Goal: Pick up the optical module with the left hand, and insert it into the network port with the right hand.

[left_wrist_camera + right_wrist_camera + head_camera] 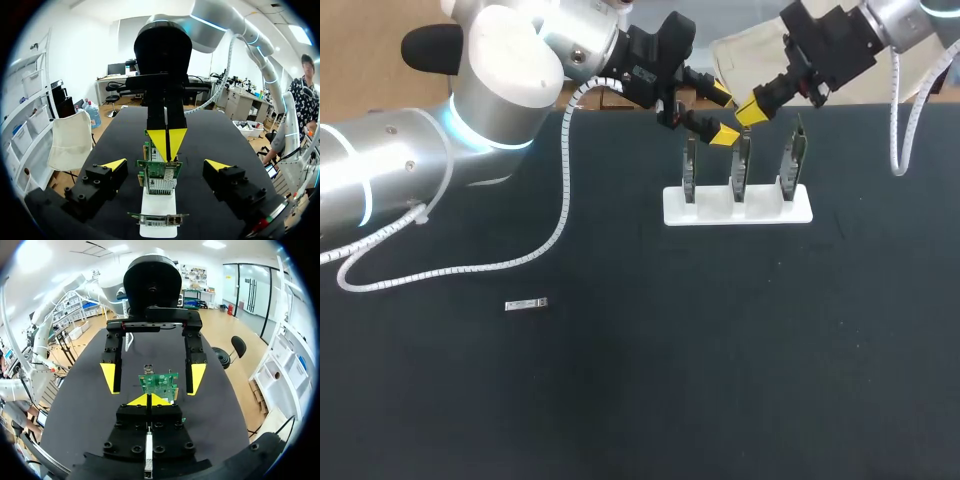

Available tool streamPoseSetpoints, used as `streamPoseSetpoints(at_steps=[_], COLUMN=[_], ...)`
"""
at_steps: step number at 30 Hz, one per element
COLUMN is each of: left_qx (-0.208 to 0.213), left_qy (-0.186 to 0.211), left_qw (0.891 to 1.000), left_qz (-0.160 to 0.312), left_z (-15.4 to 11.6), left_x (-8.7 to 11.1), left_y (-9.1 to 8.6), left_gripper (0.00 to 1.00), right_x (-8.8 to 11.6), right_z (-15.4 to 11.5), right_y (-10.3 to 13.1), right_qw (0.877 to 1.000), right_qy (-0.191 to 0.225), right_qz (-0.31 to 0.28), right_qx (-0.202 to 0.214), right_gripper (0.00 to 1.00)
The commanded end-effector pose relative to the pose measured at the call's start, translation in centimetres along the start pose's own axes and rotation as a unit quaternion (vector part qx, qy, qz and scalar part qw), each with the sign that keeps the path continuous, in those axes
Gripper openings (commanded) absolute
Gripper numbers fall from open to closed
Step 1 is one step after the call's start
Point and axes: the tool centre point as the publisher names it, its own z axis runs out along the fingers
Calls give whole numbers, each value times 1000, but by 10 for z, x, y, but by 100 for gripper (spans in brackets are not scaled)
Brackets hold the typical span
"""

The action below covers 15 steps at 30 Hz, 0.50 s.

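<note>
Evidently, the small silver optical module (527, 304) lay ungrasped on the black table (670, 380), well apart from the white holder (770, 212) presenting three green network cards (740, 165) upright. The left gripper (722, 115) hung released and the right gripper (750, 108) clenched, both beside the cards.

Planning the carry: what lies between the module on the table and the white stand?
Nothing: the head view shows only bare black table between the module and the white stand; a white coiled cable curves past farther back.
</note>
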Motion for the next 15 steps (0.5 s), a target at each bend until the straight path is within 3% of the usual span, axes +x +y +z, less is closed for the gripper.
streamPoseSetpoints(at_steps=[1, 15], left_qx=[2, 2], left_qy=[3, 3], left_qw=[1000, 1000], left_qz=[0, 0], left_z=[0, 0], left_x=[-1, -1], left_y=[2, 2], left_gripper=[100, 100], right_x=[2, 5], right_z=[2, 5], right_y=[-2, -1], right_qw=[1000, 1000], right_qy=[0, 1], right_qz=[1, 7], right_qx=[-2, -5], right_gripper=[0, 0])
